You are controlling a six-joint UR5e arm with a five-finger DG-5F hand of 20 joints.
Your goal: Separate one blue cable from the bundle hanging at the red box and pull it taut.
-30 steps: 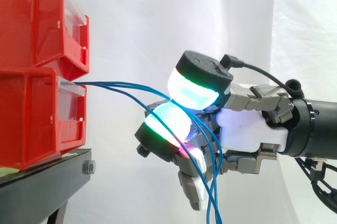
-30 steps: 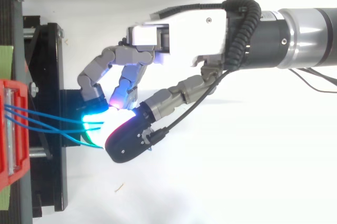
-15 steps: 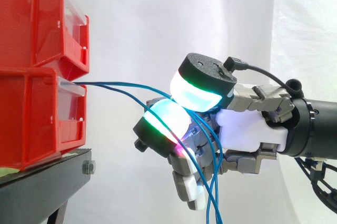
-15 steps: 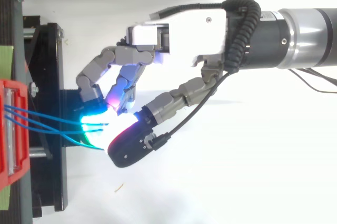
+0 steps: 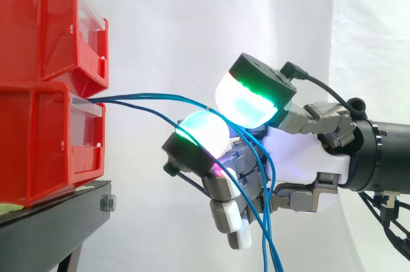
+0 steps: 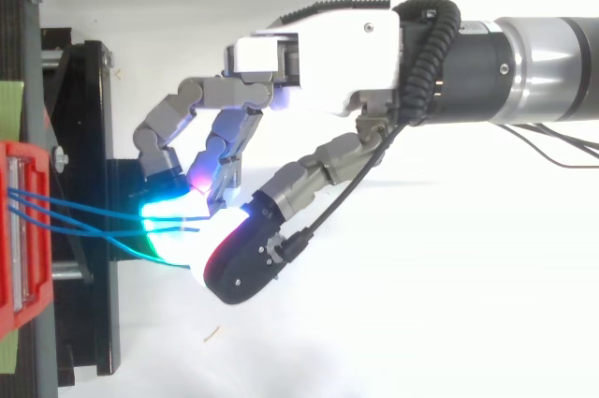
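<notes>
The hand [image 5: 301, 153] has tipped its thumb upward at mid-frame, curled round the blue cables [image 5: 128, 98] leaving the red box [image 5: 38, 137] at left: separating, next pinch one strand alone and draw rightward.

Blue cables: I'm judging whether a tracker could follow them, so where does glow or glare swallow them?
Side view: the blue cables stand out against the bright white curtain, fading only where the glowing fingertips meet. Top view: clear over the black stand, then washed out in the pads' cyan glare.
</notes>
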